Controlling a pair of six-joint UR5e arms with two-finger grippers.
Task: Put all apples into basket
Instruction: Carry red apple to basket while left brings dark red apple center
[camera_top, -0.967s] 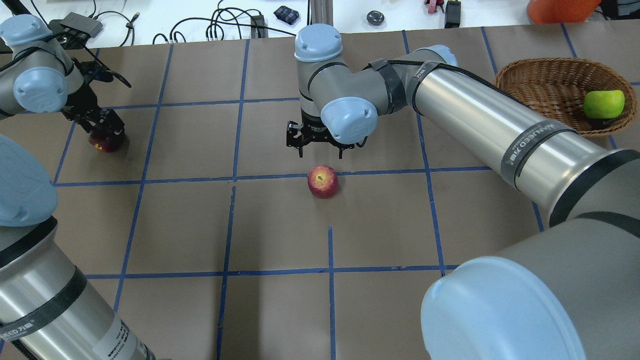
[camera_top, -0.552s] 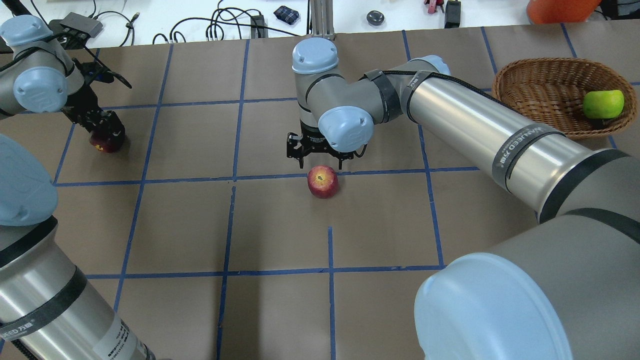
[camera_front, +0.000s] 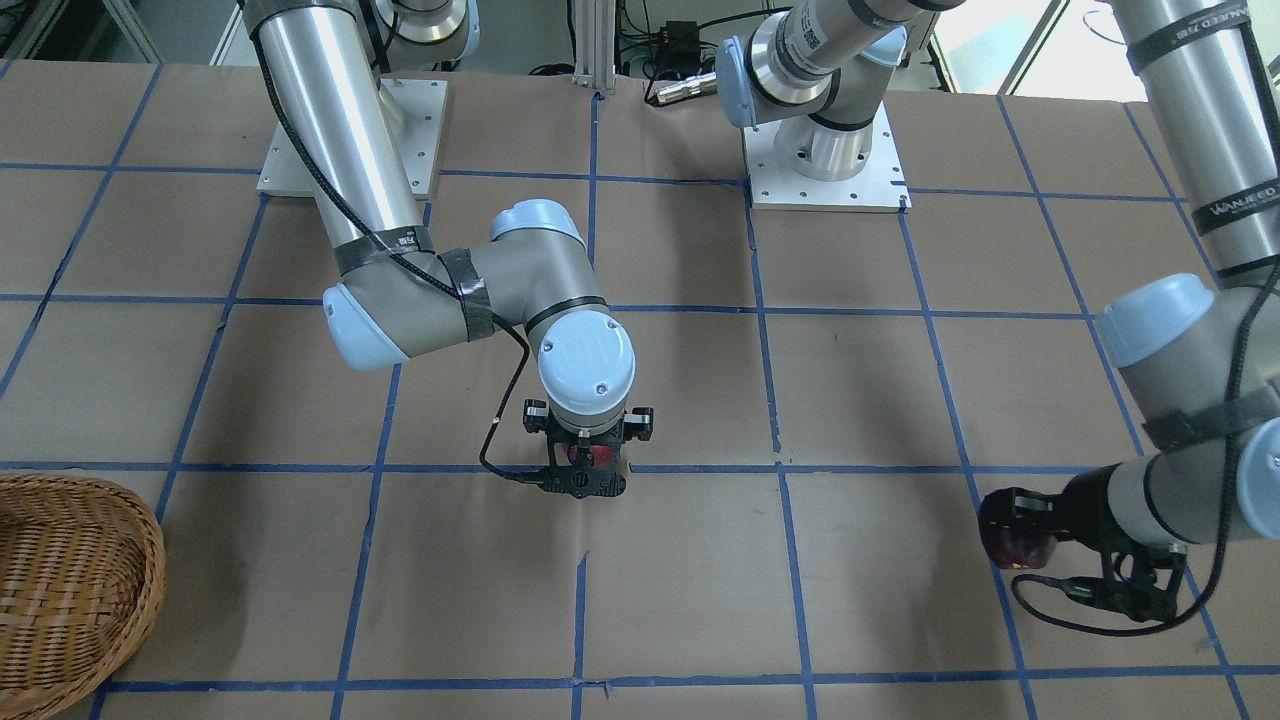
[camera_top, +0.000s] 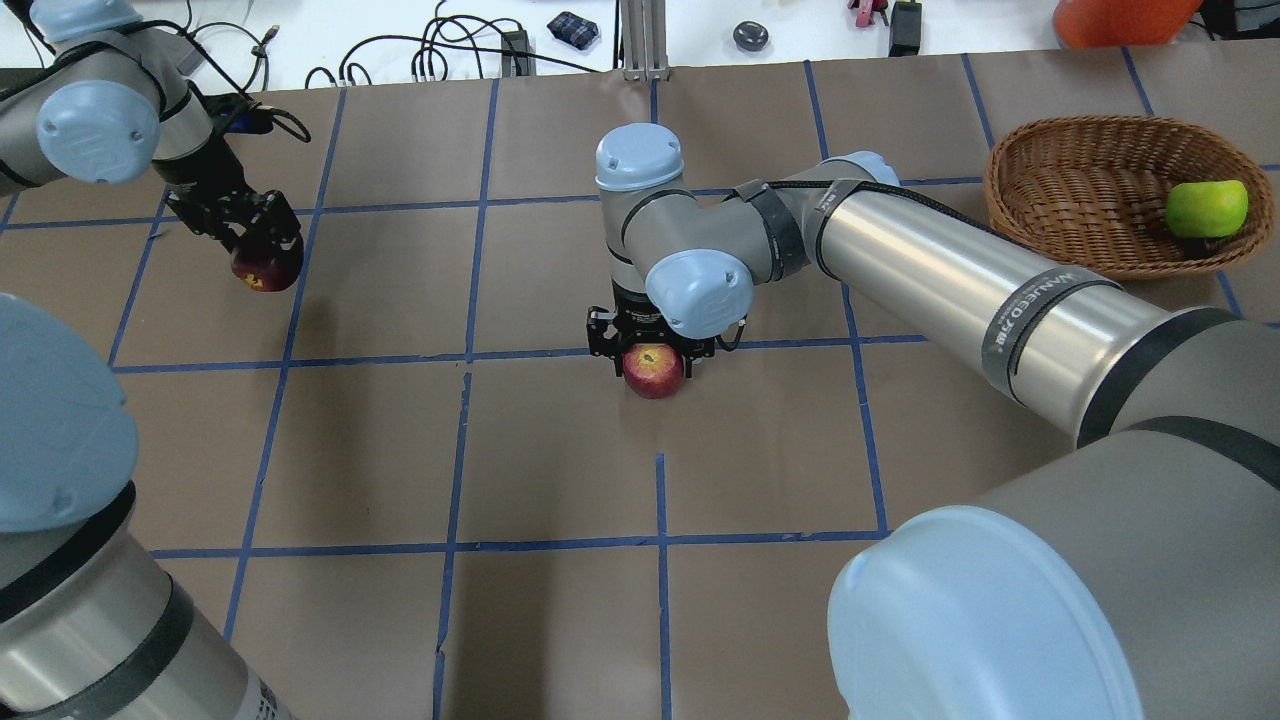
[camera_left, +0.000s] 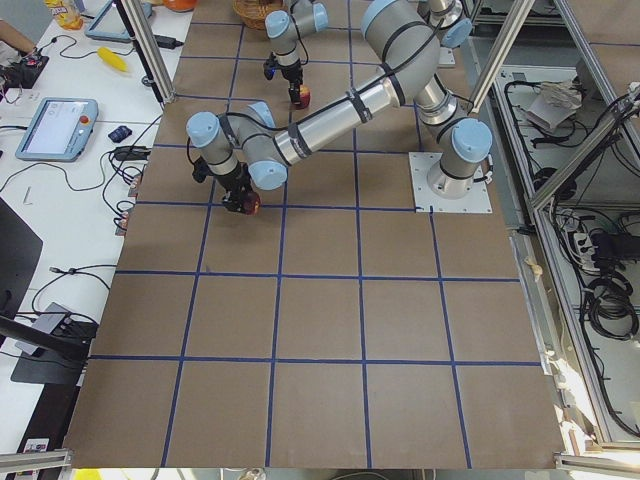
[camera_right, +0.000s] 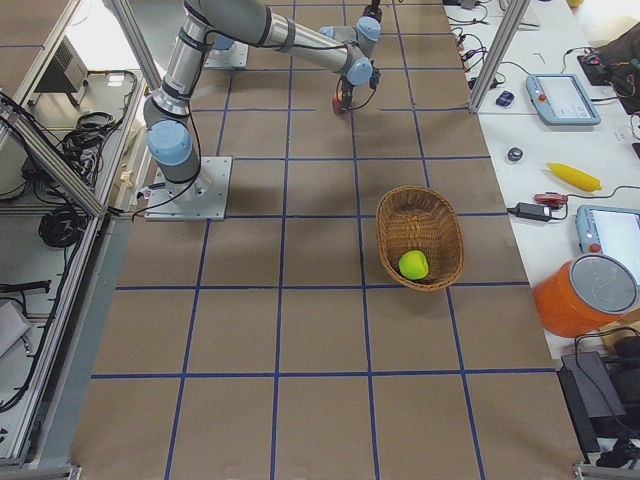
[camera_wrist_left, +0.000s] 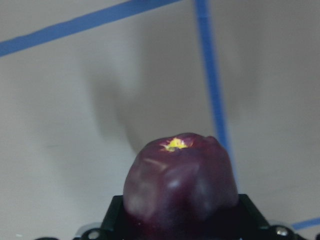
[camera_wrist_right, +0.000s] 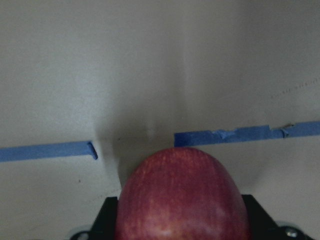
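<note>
Apples stand at 1 of 3 delivered: the green apple (camera_top: 1207, 208) lies inside the wicker basket (camera_top: 1085, 185) at the table's far right. The right gripper (camera_top: 650, 352), which hovered just behind the red apple (camera_top: 654, 373) a second ago, has dropped so that its jaws straddle the fruit, which rests on the brown paper table (camera_top: 560, 470) beside a blue tape line. Whether they have pinched it yet I cannot tell; the right wrist view shows only the apple filling the gap. The left gripper (camera_top: 265, 245) is clamped on the maroon apple (camera_top: 266, 270) and has carried it a little toward the centre, apparently clear of the table. Both remaining apples look ready for transport, though the maroon 1 is well apart from the basket.
</note>
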